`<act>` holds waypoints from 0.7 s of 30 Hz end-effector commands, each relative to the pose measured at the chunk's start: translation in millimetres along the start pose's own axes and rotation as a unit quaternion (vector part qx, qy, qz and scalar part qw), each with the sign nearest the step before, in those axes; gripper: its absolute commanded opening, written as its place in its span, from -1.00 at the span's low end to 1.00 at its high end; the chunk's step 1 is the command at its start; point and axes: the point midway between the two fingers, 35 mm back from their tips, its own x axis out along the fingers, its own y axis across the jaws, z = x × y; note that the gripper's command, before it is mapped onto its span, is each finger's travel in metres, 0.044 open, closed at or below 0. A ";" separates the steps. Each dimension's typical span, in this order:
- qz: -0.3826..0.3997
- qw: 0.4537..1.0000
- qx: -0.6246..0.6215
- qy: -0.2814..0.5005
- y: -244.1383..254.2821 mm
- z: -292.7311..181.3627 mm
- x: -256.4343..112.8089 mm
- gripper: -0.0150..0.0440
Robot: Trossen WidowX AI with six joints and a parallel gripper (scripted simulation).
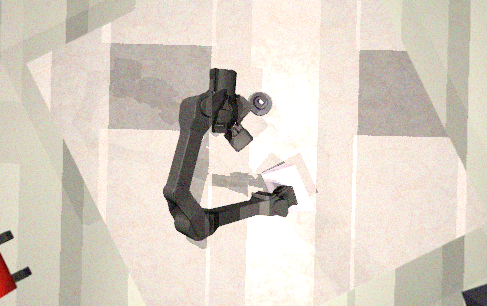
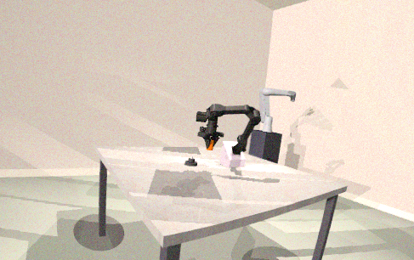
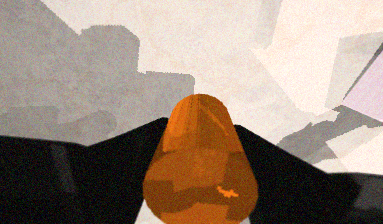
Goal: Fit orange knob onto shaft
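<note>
Gripping the orange knob (image 2: 210, 145) (image 3: 201, 165), my gripper (image 1: 225, 117) (image 2: 211, 138) (image 3: 200, 127) is part open; the knob appears raised above the bench (image 2: 252, 219) (image 1: 291, 270), well inside its edges. The pedestal (image 1: 252, 106) (image 2: 190, 163) stands nearby, in the exterior view closer to the left corner than the right.

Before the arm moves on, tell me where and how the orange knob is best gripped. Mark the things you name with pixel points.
Best held by its two opposite flanks, likely as the gripper (image 2: 210, 146) (image 3: 200, 127) has it, coming from above: the knob (image 2: 210, 144) (image 3: 200, 150) tapers, and this leaves its underside free for the pedestal (image 1: 260, 103) (image 2: 190, 162).
</note>
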 end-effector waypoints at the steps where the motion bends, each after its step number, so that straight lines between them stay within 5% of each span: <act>1: 0.004 1.000 -0.002 -0.005 2.8 13.7 -0.5 -0.49; 21: 0.004 1.000 -0.002 -0.006 6.8 74.5 17.3 -0.49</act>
